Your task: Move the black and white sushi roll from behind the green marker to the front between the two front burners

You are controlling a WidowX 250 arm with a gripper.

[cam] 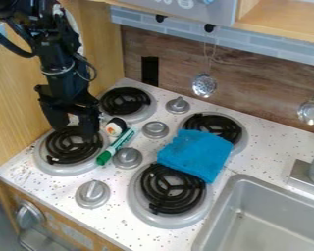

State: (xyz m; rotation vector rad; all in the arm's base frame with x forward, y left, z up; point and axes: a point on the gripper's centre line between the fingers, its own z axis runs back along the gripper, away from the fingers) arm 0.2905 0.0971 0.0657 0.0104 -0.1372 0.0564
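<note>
Four coil burners sat on the speckled counter (28,170), and we saw the black gripper (73,131) hanging over the leftmost burner (71,147), its two fingers apart. Just to the right of them we found a small black and white sushi roll. A green and white marker (117,145) lay aslant just beside it, between that burner and the metal knobs (127,158). Farther right, we noted a rumpled blue cloth (196,154) partly covering two more burners, near the gray sink (268,215). Two metal utensils (204,85) hung against the wood-patterned wall (251,88).
</note>
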